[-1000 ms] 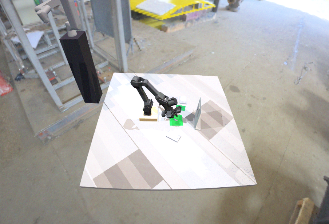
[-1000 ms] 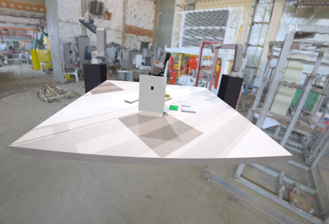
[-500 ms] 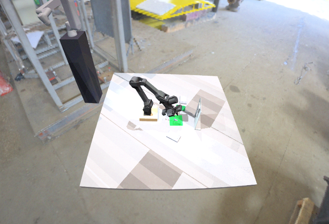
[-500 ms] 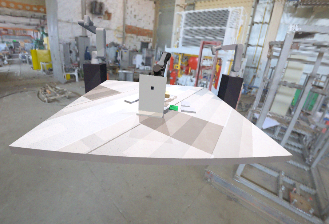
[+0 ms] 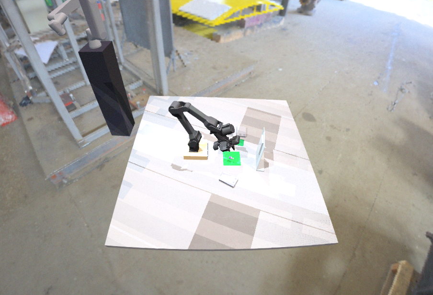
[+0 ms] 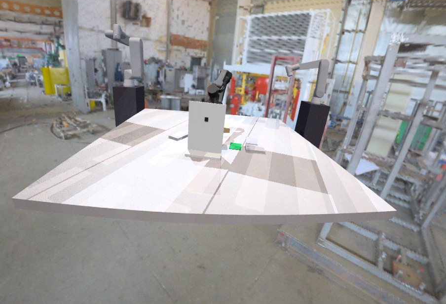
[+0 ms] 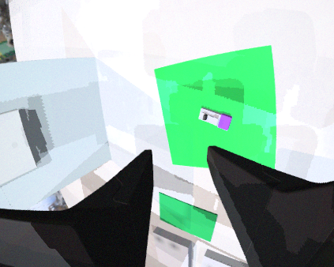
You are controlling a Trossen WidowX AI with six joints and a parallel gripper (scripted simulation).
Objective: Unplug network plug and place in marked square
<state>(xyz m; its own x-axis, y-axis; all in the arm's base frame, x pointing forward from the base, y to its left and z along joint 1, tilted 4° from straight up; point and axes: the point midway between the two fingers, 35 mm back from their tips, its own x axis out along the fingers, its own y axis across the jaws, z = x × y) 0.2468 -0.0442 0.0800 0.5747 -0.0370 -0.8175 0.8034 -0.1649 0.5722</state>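
The network plug (image 7: 215, 116) (image 5: 231, 157), pale with a purple end, lies on the larger green square (image 7: 249, 146) (image 5: 226, 162), near its middle. My gripper (image 7: 179, 155) is open, with nothing between its fingertips. It is above the table, a little off the plug, and does not touch it. In the top view the gripper is just behind the green square. The upright panel (image 5: 260, 150) (image 6: 212, 131) (image 7: 72, 75) stands to the right of the square in that view. A small dark opening (image 6: 206, 119) shows in the panel.
A smaller green patch (image 5: 241, 142) (image 6: 235, 146) (image 7: 186, 216) lies behind the square, with pale flat blocks (image 6: 254, 149) beside it. Another pale flat block (image 5: 228, 179) lies in front of the square. The arm's wooden base block (image 5: 195, 156) is to the left.
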